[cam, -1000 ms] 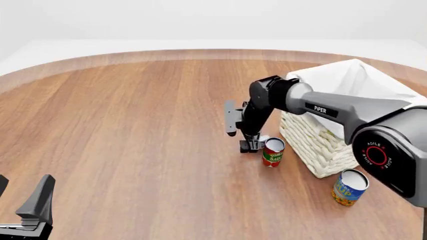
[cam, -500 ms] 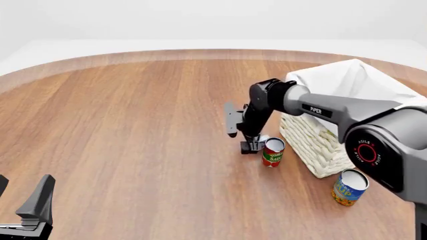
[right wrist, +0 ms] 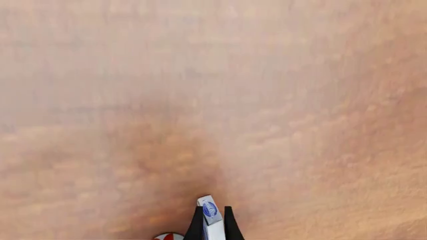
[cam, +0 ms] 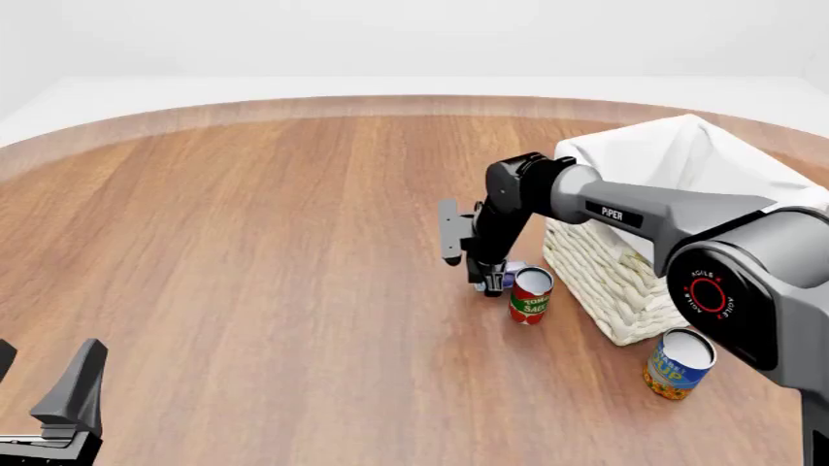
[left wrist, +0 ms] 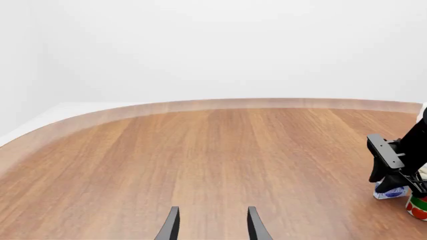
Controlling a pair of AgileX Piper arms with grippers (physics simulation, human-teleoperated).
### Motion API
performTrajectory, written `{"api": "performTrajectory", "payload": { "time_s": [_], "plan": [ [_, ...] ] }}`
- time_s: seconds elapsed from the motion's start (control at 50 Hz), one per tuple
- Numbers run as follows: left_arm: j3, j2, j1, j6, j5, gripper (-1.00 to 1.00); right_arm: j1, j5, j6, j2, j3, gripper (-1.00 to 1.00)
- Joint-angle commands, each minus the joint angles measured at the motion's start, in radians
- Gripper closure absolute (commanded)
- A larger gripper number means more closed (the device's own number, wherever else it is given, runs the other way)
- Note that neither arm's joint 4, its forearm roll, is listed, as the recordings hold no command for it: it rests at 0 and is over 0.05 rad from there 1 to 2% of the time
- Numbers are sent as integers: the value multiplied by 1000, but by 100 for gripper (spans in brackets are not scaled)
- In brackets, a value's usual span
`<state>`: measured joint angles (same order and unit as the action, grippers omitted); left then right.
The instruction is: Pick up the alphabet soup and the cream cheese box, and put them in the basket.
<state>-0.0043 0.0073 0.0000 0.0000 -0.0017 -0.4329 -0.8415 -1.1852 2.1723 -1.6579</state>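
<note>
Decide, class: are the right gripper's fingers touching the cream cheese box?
Touching. In the right wrist view, the right gripper has both fingers pressed flat against the cream cheese box, with no gap visible.

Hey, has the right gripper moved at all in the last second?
Yes, slightly. The right gripper, shut on the cream cheese box, has risen a little, judged against the red-and-green can beside it, which has not moved.
</note>
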Motion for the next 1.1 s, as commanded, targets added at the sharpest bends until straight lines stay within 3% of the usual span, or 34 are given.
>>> {"api": "performTrajectory", "payload": {
  "time_s": [0.02, 0.68, 1.1],
  "plan": [
    [0, 0, 0, 0, 0, -100, 3, 5, 8, 2, -9, 100],
    [0, 0, 0, 0, 0, -100, 13, -3, -4, 1, -50, 100],
    [0, 0, 0, 0, 0, -100, -33, -2, 4, -47, -51, 100]
  ]
}}
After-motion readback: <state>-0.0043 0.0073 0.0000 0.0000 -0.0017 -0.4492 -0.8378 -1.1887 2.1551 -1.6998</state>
